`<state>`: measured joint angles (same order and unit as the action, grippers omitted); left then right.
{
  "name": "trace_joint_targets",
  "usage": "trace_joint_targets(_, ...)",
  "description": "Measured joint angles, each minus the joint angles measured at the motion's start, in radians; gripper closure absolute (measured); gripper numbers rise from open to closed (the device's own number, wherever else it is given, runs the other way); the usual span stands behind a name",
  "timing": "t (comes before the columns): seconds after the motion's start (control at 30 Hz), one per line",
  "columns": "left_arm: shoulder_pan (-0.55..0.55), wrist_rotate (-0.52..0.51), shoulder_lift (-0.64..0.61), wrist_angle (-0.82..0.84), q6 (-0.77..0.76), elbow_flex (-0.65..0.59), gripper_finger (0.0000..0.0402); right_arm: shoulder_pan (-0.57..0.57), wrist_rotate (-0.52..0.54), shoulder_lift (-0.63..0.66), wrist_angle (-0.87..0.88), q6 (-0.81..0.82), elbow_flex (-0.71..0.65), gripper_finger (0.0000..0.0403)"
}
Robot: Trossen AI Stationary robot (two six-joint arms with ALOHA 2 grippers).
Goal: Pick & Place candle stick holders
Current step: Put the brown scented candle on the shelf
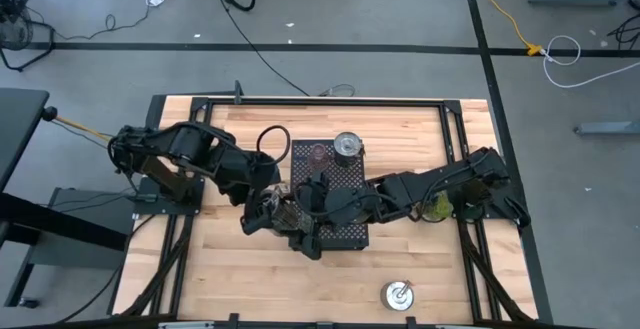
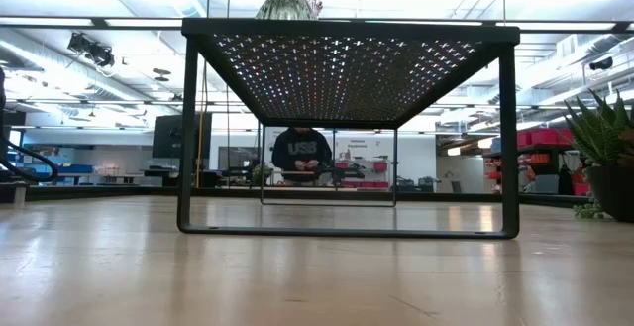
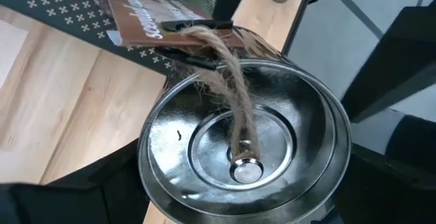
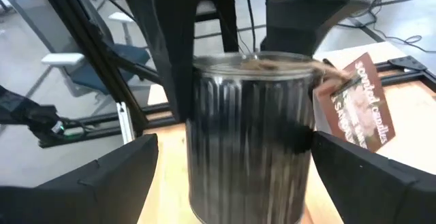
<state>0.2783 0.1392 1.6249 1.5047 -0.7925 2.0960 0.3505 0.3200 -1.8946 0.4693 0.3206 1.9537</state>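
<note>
The silver holder (image 4: 248,135) you are working on is a ribbed tin, upright between both tools at the tray's (image 1: 345,231) left edge. Your left gripper (image 1: 272,209) comes down on it from above, and its fingers (image 3: 68,193) press against both sides of the tin. Your right gripper (image 1: 312,219) faces the tin side-on. Its fingers (image 4: 102,176) are spread wide, with a gap on one side.

Only the left wrist view shows the lid, with twine tied to its centre knob. The right wrist view shows the ribbed wall. From overhead the arms partly hide the tin.

The brown tag (image 4: 357,108) on the twine reads "scented candle". A person beyond the table wears a dark top whose letters seem to read "USB".

Beyond your grippers, a second silver holder (image 1: 347,146) and a pink glass holder (image 1: 318,153) stand on the tray's far end. A third silver holder (image 1: 398,293) stands alone on bare wood near the table's front edge, well apart from both tools. The plant (image 1: 437,207) sits under your right arm. The low view shows open space beneath the raised tray.
</note>
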Motion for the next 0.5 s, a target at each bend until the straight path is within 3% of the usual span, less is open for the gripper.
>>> trace_joint_targets(0.5,0.0,0.001,-0.001,-0.016,0.004,0.0,0.0043,-0.03,-0.035,-0.036,-0.043,-0.007,0.0,0.0021)
